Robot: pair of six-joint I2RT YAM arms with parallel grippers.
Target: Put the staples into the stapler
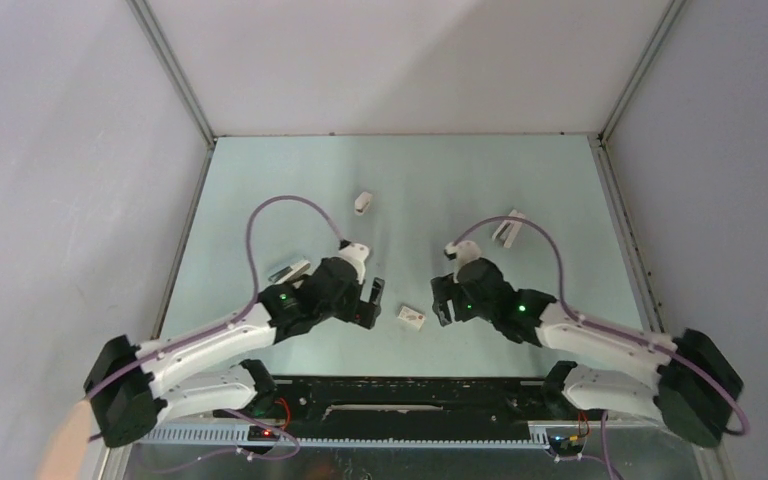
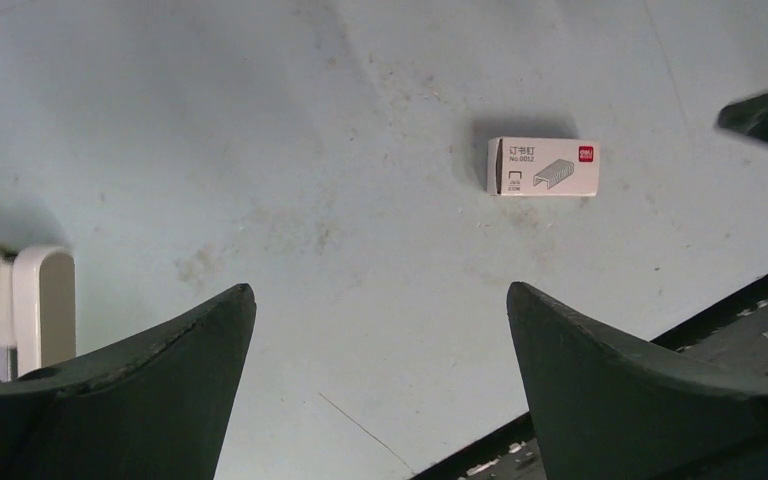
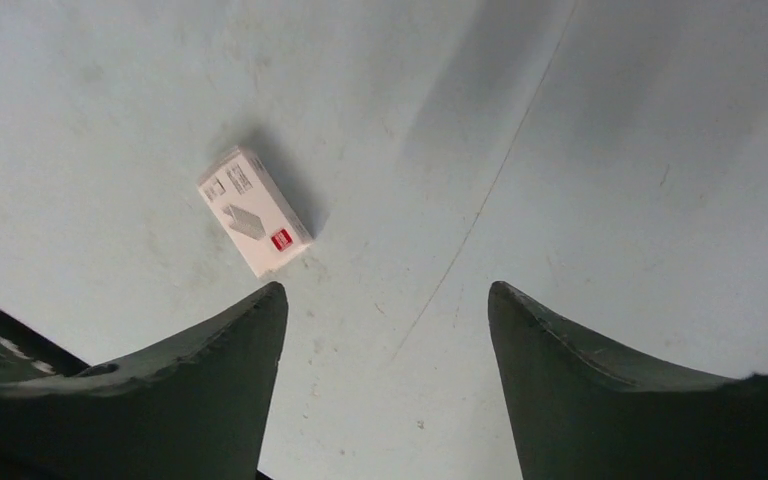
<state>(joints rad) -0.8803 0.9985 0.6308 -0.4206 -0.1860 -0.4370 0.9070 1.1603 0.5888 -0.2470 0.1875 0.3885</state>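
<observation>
The slim white stapler [image 1: 508, 229] lies open at the right rear of the pale green table, behind my right arm. No grey block of staples shows in any view. A small white box with a red mark [image 1: 412, 318] lies flat between my two grippers; it also shows in the left wrist view [image 2: 543, 166] and in the right wrist view [image 3: 253, 211]. My left gripper [image 1: 370, 300] [image 2: 380, 295] is open and empty, just left of the box. My right gripper [image 1: 442, 298] [image 3: 387, 290] is open and empty, just right of it.
A silver-and-white bar [image 1: 290, 270] lies close behind my left wrist and shows at the left edge of the left wrist view [image 2: 25, 305]. A short white stub [image 1: 362, 202] lies at mid rear. Grey walls enclose the table [image 1: 260, 180]. The black front rail [image 1: 410, 395] runs along its near edge.
</observation>
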